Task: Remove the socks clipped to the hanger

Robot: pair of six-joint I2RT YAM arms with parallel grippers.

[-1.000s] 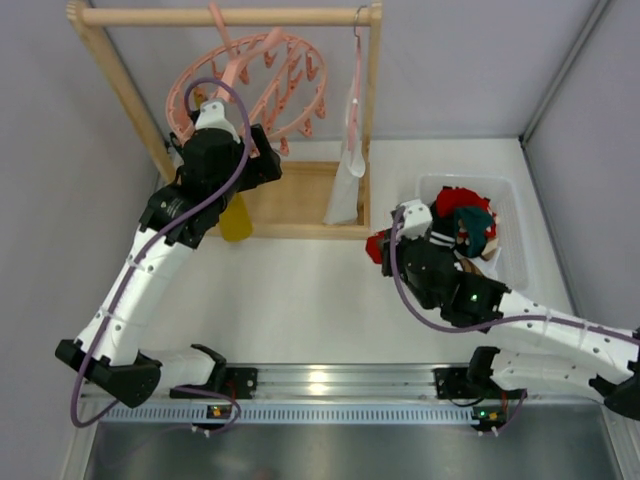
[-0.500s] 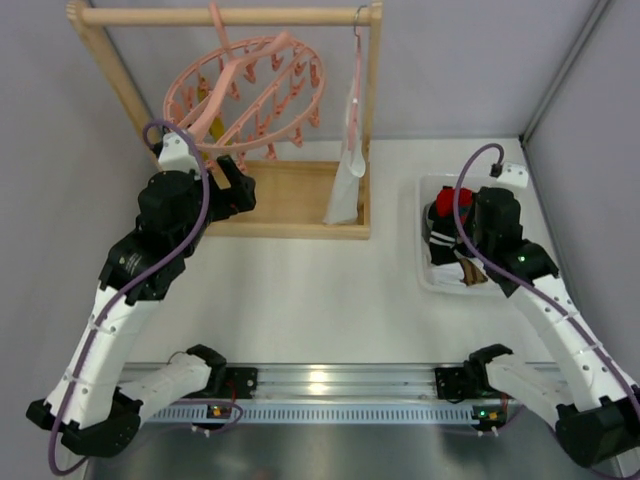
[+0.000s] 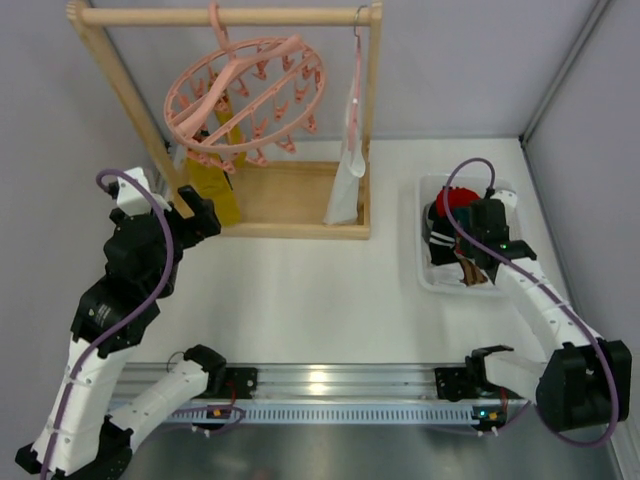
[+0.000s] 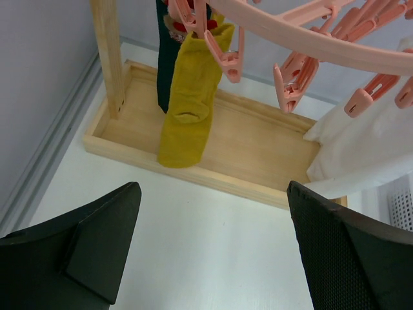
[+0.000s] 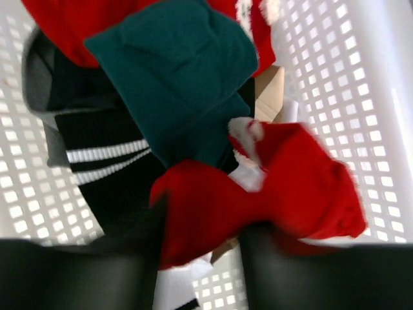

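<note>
The job looks partly done. Several socks (image 5: 181,84), red and dark teal, lie heaped in the white basket (image 3: 424,268) on the right of the bench. The right pincer (image 5: 200,242) hangs over that heap and is opening to let go of a red sock (image 5: 271,194). On the hanger (image 4: 303,42) two are pegged at its left side: a mustard sock (image 4: 190,106) with a dark teal sock (image 4: 166,71) behind it. The left pincer (image 4: 213,190) sits in front of them, spread wide and empty. The other pegs in view hang bare, so those two seem all that is left.
</note>
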